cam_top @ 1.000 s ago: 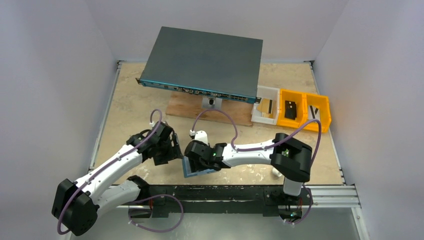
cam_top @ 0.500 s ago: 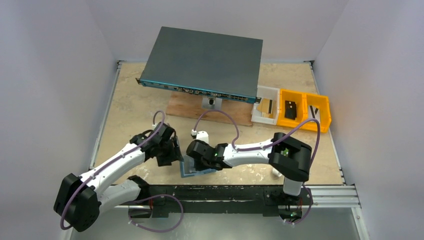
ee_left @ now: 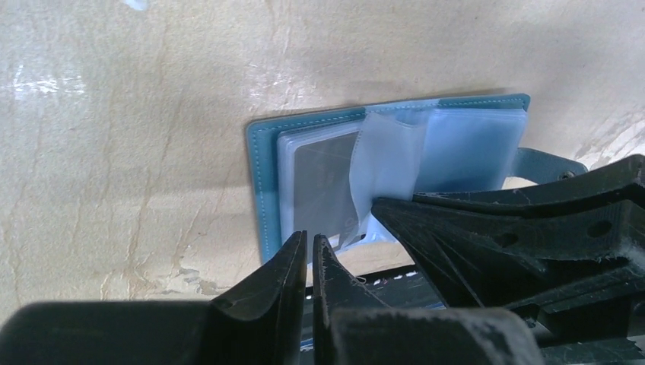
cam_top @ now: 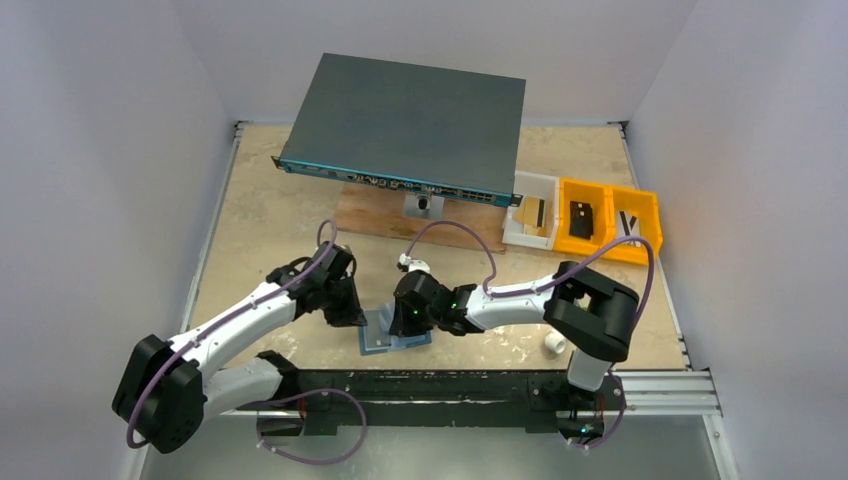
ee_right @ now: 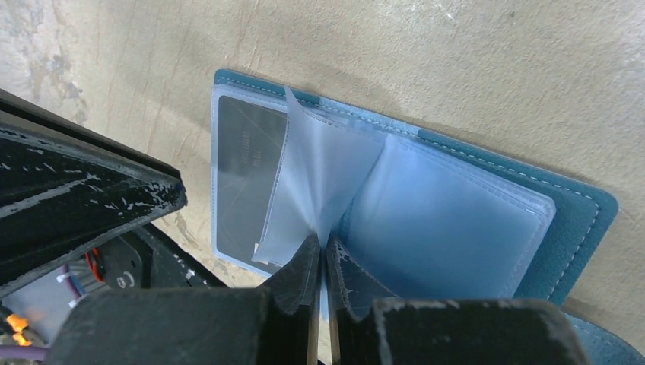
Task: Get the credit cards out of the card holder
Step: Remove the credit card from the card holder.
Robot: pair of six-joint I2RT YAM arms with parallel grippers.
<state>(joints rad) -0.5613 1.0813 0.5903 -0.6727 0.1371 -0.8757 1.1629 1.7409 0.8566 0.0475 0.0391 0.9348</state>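
Observation:
The steel-blue card holder (cam_top: 396, 338) (ee_left: 262, 190) (ee_right: 579, 220) lies open on the table near the front edge. A grey credit card (ee_left: 323, 182) (ee_right: 243, 171) sits inside its left clear sleeve. My right gripper (ee_right: 325, 247) (cam_top: 404, 325) is shut on a loose clear sleeve page (ee_right: 319, 182), which it holds up from the middle fold. My left gripper (ee_left: 309, 242) (cam_top: 357, 320) is shut, its tips at the near edge of the sleeve that holds the card. Whether it pinches that edge I cannot tell.
A large dark grey box (cam_top: 405, 125) rests on a wooden board (cam_top: 375, 215) at the back. A white bin (cam_top: 533, 215) and two orange bins (cam_top: 608, 222) stand at the right. A small white cylinder (cam_top: 553, 345) lies by the black front rail (cam_top: 450, 385).
Both grippers have closed. The right one has taken a sleeve page. The left one has come in to the holder's left edge.

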